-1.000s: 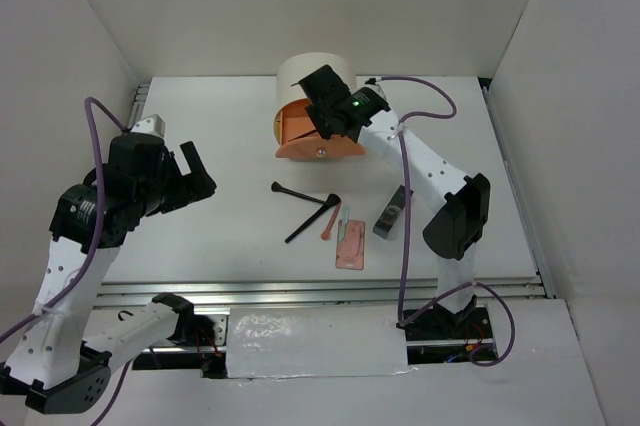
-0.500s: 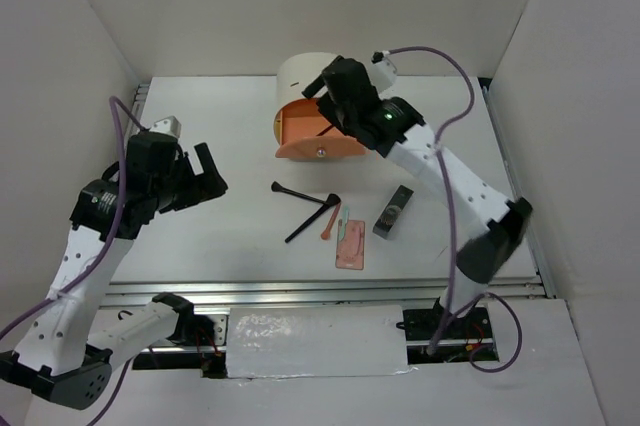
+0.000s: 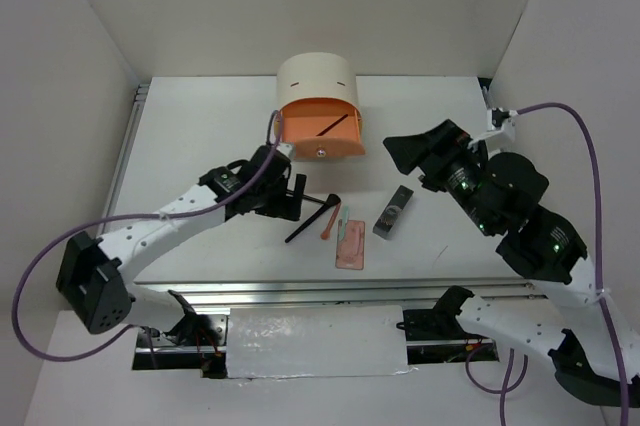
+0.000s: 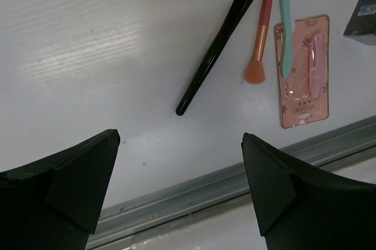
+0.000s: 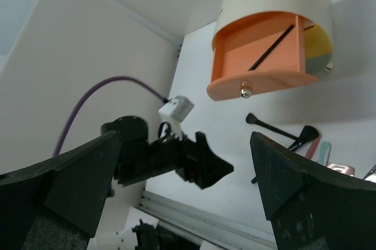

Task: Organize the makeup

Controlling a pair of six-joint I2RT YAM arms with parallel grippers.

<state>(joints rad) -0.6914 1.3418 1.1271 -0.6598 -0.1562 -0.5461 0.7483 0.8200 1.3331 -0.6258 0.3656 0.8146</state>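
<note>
Check the right gripper [image 3: 408, 158] first: jaws spread wide, nothing between them, hanging to the right of the orange drawer [image 3: 300, 126] and well apart from it. Compare with a second ago: then at that drawer with jaws partly closed, since opened and withdrawn to the right. Look inside the drawer, pulled out of the cream drum-shaped box [image 3: 313, 76]: one thin black brush [image 3: 330, 128] lying diagonally on its floor. Read this as a finished drop, and count one item as stored.

Check the left gripper [image 3: 292, 198] next: jaws likewise wide, empty, hovering low over the table [image 3: 200, 136] just beside the two crossed black brushes [image 4: 214, 56]. Compare again: a second ago raised at the far left, now stretched in toward the loose items.

Locate the remaining makeup on the table in front of the drawer: orange-pink stick [image 4: 261, 33], pale teal stick [image 4: 286, 27] overlapping the pink palette [image 4: 302, 80], and dark grey case [image 3: 393, 211] just to the right. Treat all as unsorted. Expect, judging by position, a left-arm pick of a black brush.
</note>
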